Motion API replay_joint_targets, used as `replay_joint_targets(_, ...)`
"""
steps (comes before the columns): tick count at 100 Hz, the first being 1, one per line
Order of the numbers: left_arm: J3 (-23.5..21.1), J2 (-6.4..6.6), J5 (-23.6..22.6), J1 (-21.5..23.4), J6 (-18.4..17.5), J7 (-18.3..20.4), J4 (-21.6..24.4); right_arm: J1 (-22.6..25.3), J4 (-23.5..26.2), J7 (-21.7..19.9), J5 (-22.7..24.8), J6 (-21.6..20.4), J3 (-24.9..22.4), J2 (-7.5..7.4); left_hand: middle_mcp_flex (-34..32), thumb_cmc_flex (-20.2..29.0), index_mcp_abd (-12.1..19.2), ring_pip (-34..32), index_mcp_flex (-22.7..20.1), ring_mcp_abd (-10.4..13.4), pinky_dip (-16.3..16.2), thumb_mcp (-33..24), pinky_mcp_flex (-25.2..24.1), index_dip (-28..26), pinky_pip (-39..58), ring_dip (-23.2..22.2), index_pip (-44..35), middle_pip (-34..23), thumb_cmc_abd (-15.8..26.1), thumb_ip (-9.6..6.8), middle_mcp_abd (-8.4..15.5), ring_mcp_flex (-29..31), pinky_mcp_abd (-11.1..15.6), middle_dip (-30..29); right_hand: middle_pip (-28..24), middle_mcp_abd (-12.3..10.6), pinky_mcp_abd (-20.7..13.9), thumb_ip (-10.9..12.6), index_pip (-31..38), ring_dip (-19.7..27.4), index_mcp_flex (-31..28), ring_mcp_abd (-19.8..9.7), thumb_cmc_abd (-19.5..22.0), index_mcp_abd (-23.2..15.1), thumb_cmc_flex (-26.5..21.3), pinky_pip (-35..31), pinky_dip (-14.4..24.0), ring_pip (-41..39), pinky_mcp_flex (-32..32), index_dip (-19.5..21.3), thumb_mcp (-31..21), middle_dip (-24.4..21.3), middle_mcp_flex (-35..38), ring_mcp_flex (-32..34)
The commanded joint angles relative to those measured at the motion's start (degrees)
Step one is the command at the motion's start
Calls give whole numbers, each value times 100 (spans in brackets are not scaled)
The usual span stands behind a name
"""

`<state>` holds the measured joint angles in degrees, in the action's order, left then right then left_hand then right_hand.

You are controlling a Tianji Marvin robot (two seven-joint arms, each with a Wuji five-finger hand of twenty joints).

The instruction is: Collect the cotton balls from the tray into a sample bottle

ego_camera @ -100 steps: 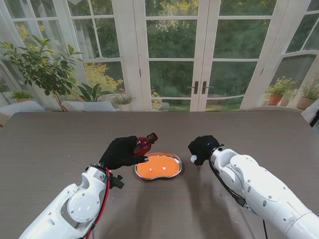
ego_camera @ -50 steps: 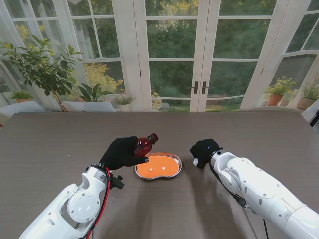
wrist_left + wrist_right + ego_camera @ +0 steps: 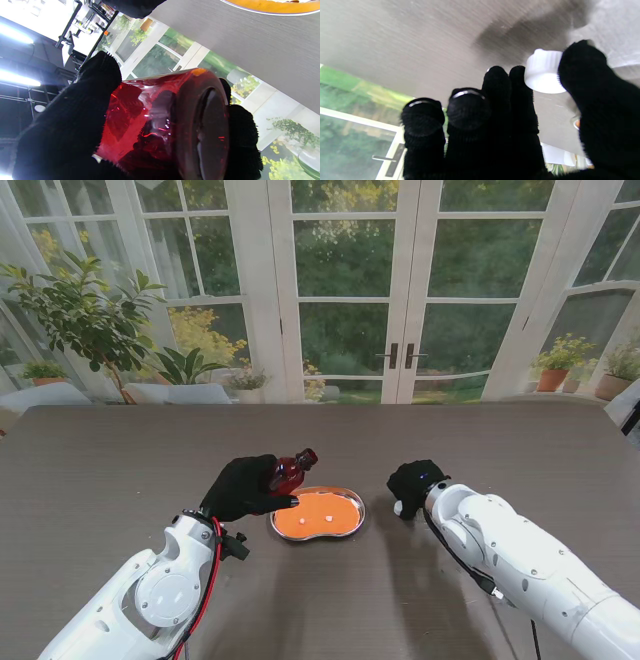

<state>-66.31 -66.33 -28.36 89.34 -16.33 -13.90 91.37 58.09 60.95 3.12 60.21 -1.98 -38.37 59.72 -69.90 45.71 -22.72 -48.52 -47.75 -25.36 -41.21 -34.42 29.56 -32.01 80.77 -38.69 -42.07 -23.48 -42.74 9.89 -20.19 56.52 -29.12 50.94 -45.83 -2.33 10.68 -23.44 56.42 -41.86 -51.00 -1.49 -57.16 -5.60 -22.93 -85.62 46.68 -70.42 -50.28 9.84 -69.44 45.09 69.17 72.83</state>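
Observation:
My black-gloved left hand (image 3: 240, 487) is shut on a red sample bottle (image 3: 287, 471), tilted with its mouth toward the far side of an orange tray (image 3: 318, 515). The left wrist view shows the bottle (image 3: 160, 125) from its base, with fingers (image 3: 75, 117) wrapped round it. Two small white cotton balls (image 3: 326, 519) lie in the tray. To the tray's right, my right hand (image 3: 413, 483) pinches a white bottle cap (image 3: 398, 506) close above the table. In the right wrist view the cap (image 3: 542, 72) sits between thumb and forefinger.
The tray has a metal rim (image 3: 357, 525) and stands mid-table between my two hands. The brown table (image 3: 120, 470) stretches to glass doors and potted plants at the back.
My right hand with the cap has moved a little to the right and nearer to me, away from the tray. The left hand and bottle have stayed put.

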Motion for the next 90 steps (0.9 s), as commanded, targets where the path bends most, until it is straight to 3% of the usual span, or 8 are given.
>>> replay_joint_targets(1, 3, -9, 14, 7, 9, 103, 27, -15, -15, 26, -82, -18, 165, -33, -353, 1577, 1166, -84, -724, -319, 51, -1214, -202, -86, -230, 6, -713, -44, 1189, -57, 301, 135, 78, -47, -128, -61, -104, -47, 764, -56, -436, -171, -36, -428, -86, -340, -58, -103, -35, 85, -492, 80, 144, 278)
replay_joint_targets(18, 4, -10, 12, 5, 6, 100, 23, 204, 288, -225, 95, -72, -160, -90, -356, 1574, 1157, -83, -724, -323, 50, -1217, -202, -85, -230, 5, -710, -45, 1186, -57, 301, 133, 78, -46, -130, -66, -110, -77, 742, -25, -397, -171, -78, -393, -40, -329, -63, -35, -15, 105, -506, 75, 101, 282)
replay_joint_targets(53, 11, -11, 15, 0, 2, 98, 11, 134, 159, -180, -20, -91, -51, -71, -353, 1575, 1161, -83, -725, -326, 50, -1213, -206, -88, -232, 4, -711, -45, 1185, -57, 295, 128, 83, -45, -115, -51, -156, -4, 282, 27, -325, -167, 39, -188, 323, -279, -62, 115, 74, 263, -534, -19, -129, 279)
replay_joint_targets(59, 13, -12, 19, -2, 1, 98, 9, 111, 120, -177, -60, -102, -18, -65, -353, 1575, 1160, -83, -722, -327, 50, -1213, -211, -87, -233, 4, -709, -45, 1186, -57, 296, 128, 82, -45, -143, -42, -166, 194, -26, 43, -340, -166, 61, -109, 498, -262, -53, 163, 109, 455, -554, -87, -210, 285)
replay_joint_targets(66, 13, -12, 18, -3, -1, 96, 7, 87, 81, -174, -100, -115, 18, -61, -354, 1574, 1158, -81, -722, -325, 49, -1213, -211, -87, -233, 5, -709, -45, 1187, -57, 300, 127, 81, -46, -163, -36, -183, 862, -473, 69, -311, -165, 155, 26, 792, -231, -36, 254, 161, 972, -622, -130, -328, 282)
replay_joint_targets(68, 13, -12, 18, -3, -2, 96, 6, 85, 76, -173, -103, -117, 23, -61, -353, 1575, 1159, -82, -723, -327, 49, -1214, -210, -88, -233, 5, -710, -44, 1187, -57, 301, 128, 82, -46, -170, -37, -184, 1009, -616, 64, -333, -165, 165, 51, 829, -228, -33, 265, 164, 1292, -599, -141, -335, 282)
replay_joint_targets(90, 14, -12, 19, -5, -8, 97, 0, 98, 85, -224, -115, -117, 13, -68, -353, 1572, 1149, -83, -722, -326, 47, -1214, -211, -85, -231, 5, -706, -44, 1186, -56, 294, 127, 82, -48, -162, -31, -188, 1061, -691, 81, -267, -155, -5, 90, 922, -209, -33, 322, 205, 1469, -618, -151, -422, 278)
